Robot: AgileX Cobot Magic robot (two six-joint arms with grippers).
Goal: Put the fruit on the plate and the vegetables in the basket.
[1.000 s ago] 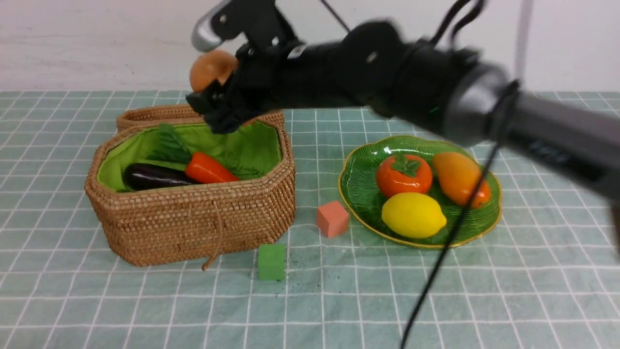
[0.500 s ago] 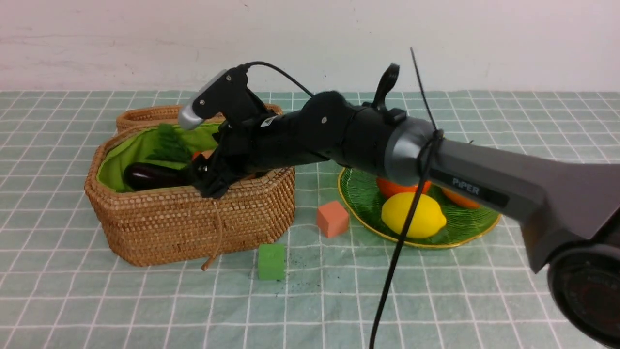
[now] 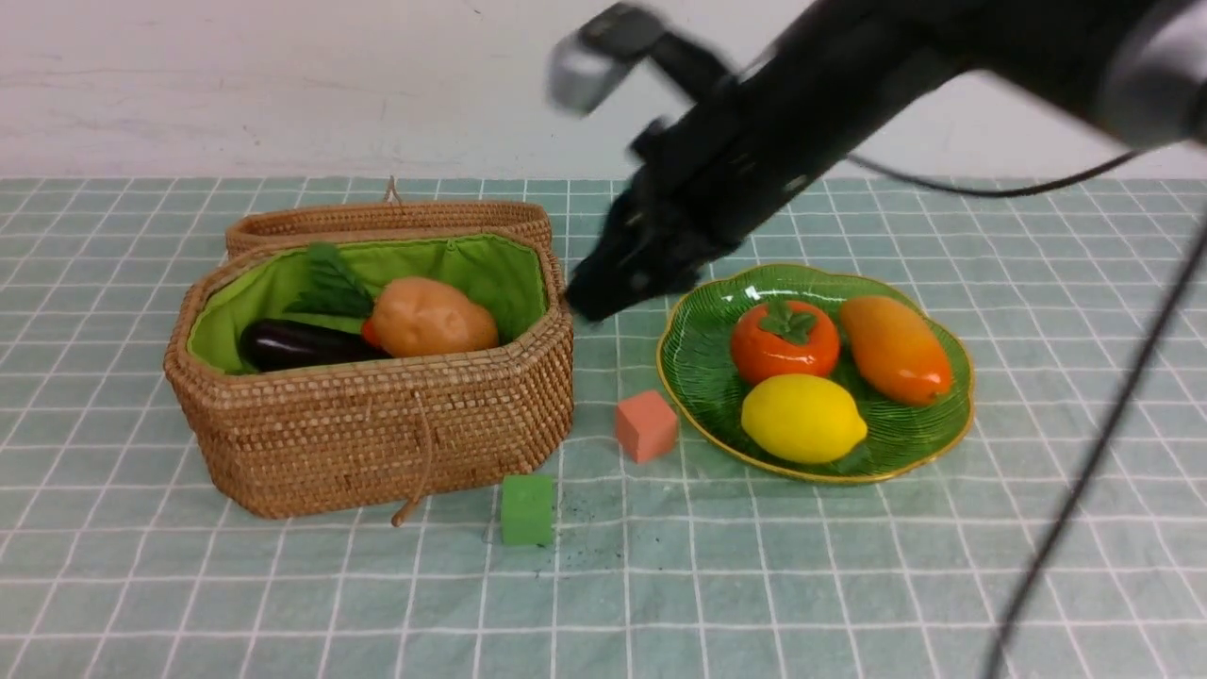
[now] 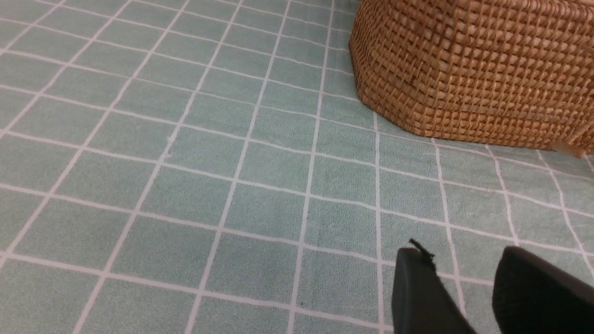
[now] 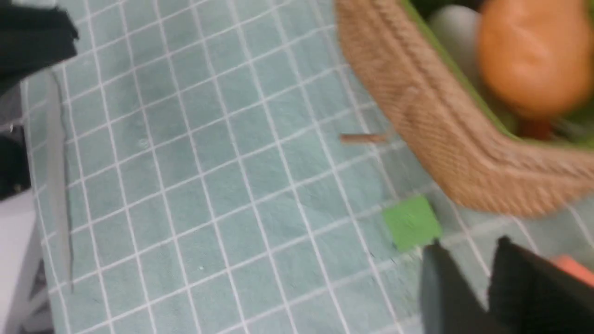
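I lift my empty right gripper (image 3: 589,300), fingers nearly together, clear of the basket (image 3: 377,424) rim beside the potato (image 3: 434,319).

Fruit (image 3: 800,377) on plate (image 3: 952,429); veg (image 3: 377,325) in basket (image 3: 377,434).

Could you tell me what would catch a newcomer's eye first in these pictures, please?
Probably the blurred black right arm sweeping across the upper middle, its hand between basket and plate. Next, the wicker basket on the left, a tan potato and purple eggplant on its green lining. On the right, the green plate holds a lemon, mango and round orange-red fruit.
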